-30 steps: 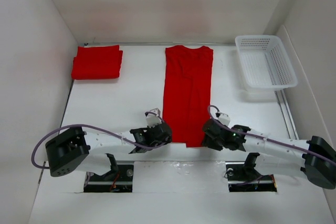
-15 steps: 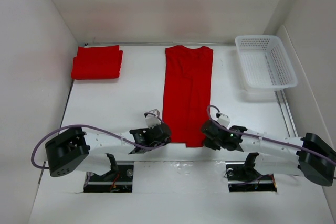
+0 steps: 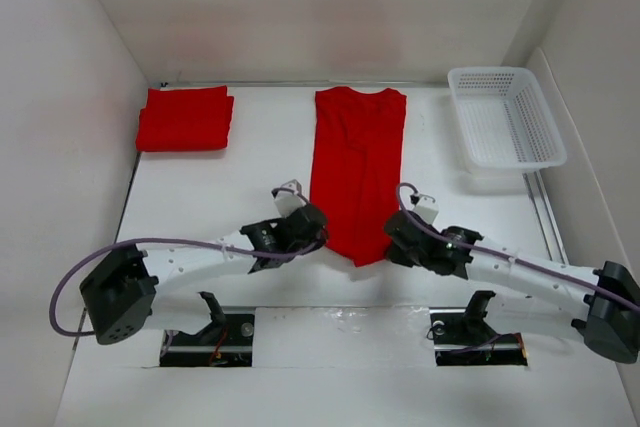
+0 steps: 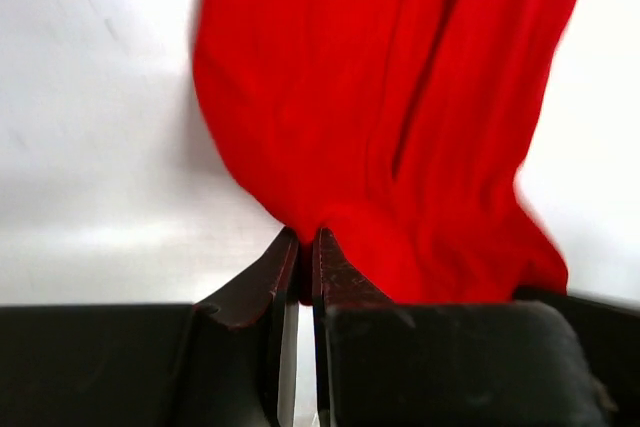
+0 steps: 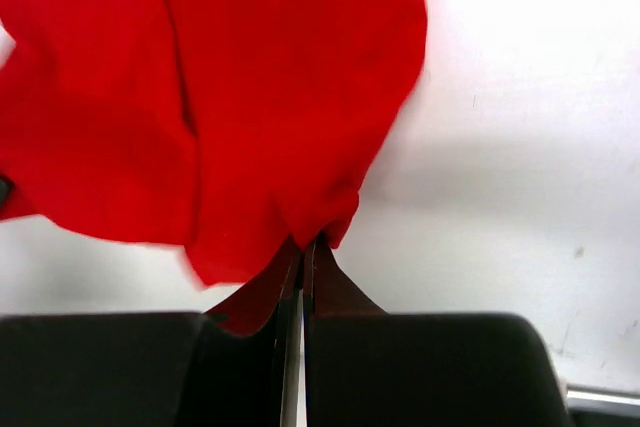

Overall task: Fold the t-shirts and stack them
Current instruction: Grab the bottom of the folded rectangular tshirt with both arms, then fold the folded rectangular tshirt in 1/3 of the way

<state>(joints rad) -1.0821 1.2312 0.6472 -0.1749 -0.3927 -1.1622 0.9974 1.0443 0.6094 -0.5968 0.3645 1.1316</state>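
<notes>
A long red t-shirt (image 3: pixel 357 162), folded into a narrow strip, lies down the middle of the white table (image 3: pixel 250 177). My left gripper (image 3: pixel 312 230) is shut on its near left hem corner, seen in the left wrist view (image 4: pixel 306 237). My right gripper (image 3: pixel 392 237) is shut on the near right hem corner, seen in the right wrist view (image 5: pixel 308 242). Both corners are lifted off the table and the hem between them sags. A folded red t-shirt (image 3: pixel 185 119) lies at the back left.
A white plastic basket (image 3: pixel 505 117) stands at the back right. White walls close in the table on the left, the back and the right. The arm bases sit at the near edge.
Both grippers have lifted the shirt's near hem and moved it away from the near edge, towards the collar. The near end of the shirt now bunches and sags between them.
</notes>
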